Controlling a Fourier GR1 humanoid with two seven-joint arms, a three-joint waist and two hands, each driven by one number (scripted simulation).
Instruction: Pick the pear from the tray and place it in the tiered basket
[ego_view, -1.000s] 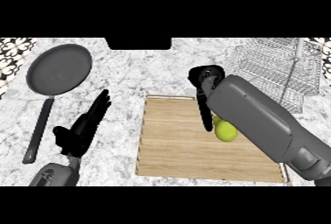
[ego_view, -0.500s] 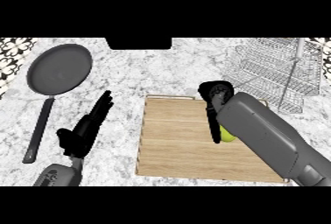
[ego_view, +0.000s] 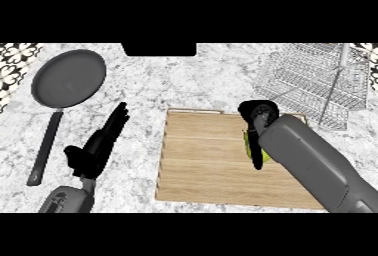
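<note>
A: Pear (ego_view: 249, 146) status? I only get a thin yellow-green sliver on my feed.

B: Same here. It's on the wooden tray (ego_view: 199, 165), right half, mostly hidden behind my right hand (ego_view: 256, 131) & forearm. A sec ago much more of it showed, a rounded lime blob; half a sec ago less; now just an edge.

A: Fingers?

B: Right hand's black fingers point down over the pear, one long finger running alongside it. Whether they're curled round it I can't tell, the arm blocks it. The hand has moved lower & closer to the fruit vs. before.

A: Left?

B: Left hand (ego_view: 100, 145) rests over the marble counter (ego_view: 192, 80), left of tray, fingers straight & together, holding nothing. Barely changed from earlier.

A: Rest of the scene?

B: Tray's a flat rectangular board, pale wood grain w/ plank lines. Tiered basket (ego_view: 314, 82) is thin silver wire mesh, stepped shelves, top right, well apart from the pear. Frying pan (ego_view: 68, 80), dark grey, round, matte, long handle, far left. Counter's grey-white veined marble.
</note>
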